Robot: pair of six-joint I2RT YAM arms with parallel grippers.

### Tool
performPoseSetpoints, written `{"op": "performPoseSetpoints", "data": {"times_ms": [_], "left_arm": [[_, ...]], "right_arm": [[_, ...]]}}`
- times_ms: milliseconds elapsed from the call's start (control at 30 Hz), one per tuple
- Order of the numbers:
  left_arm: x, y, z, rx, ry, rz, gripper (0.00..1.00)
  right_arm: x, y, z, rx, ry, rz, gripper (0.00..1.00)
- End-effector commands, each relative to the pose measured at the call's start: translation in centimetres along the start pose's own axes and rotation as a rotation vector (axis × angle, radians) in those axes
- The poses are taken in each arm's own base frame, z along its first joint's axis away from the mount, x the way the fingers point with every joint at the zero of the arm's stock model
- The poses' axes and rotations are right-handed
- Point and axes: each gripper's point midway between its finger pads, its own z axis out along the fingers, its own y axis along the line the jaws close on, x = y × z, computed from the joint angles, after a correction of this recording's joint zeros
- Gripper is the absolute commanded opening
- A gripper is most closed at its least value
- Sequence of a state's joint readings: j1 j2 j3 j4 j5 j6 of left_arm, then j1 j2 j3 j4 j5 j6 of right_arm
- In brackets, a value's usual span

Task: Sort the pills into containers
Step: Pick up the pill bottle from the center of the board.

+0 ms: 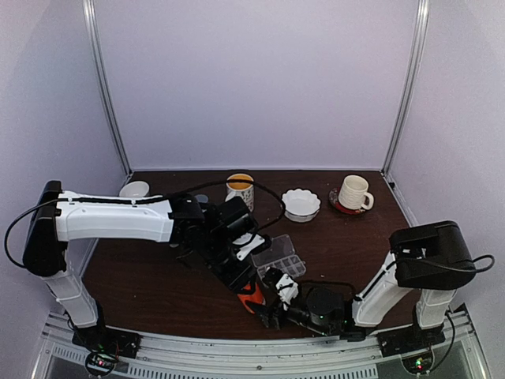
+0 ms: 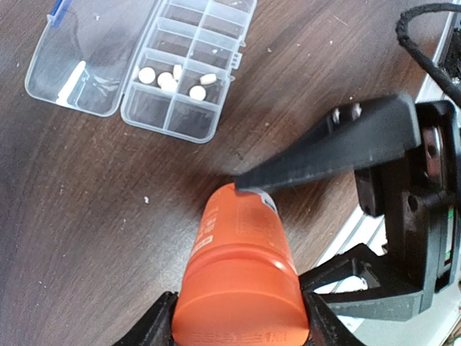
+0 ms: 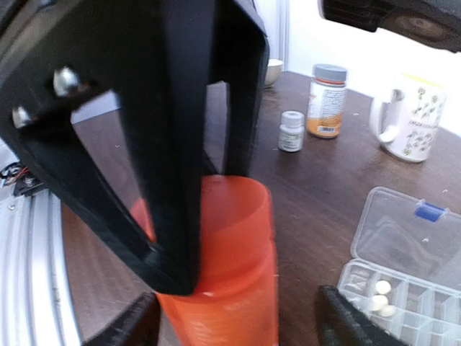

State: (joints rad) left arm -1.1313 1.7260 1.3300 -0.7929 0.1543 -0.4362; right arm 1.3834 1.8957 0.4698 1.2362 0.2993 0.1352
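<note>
Orange cylindrical plastic bottle (image 2: pixel 241 288) near; far, clear plastic pill box (image 2: pixel 189 119) (blue clasp (image 2: pixel 60 12)); whitish round pills (image 2: pixel 167 79); dark brown wood-grain table (image 2: pixel 86 216).

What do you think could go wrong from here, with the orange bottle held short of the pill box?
1. The left hand grips the orange bottle short of the pill box; anything tipped out now would likely scatter on the table.
2. The right hand has fingers at the bottle's top end; a tug could twist the bottle in the grip.
3. All this sits near the table's front edge, so whatever spills may roll off.
</note>
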Motion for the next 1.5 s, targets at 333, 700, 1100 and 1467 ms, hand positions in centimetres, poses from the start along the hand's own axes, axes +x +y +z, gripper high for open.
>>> {"op": "performPoseSetpoints", "data": {"times_ms": [333,700,1100,1467], "left_arm": [[2.0,1.6,1.1,-0.068,0.063,-0.025,0.45],[2.3,1.8,1.1,-0.020,0.042,-0.033,0.45],[2.6,0.7,0.3,0.212,-0.021,-0.019,0.45],[2.1,-2.3,-2.9,0.399,-0.100,0.185,0.40]], "right_arm": [[2.4,0.4,-0.2,-0.069,0.024,0.020,0.98],[4.9,0.3,2.3,-0.116,0.086,0.059,0.74],[-0.3,1.3,1.0,-0.201,0.044,-0.020,0.37],[-7.3,5.8,-2.9,-0.572,0.063,0.150,0.22]]}}
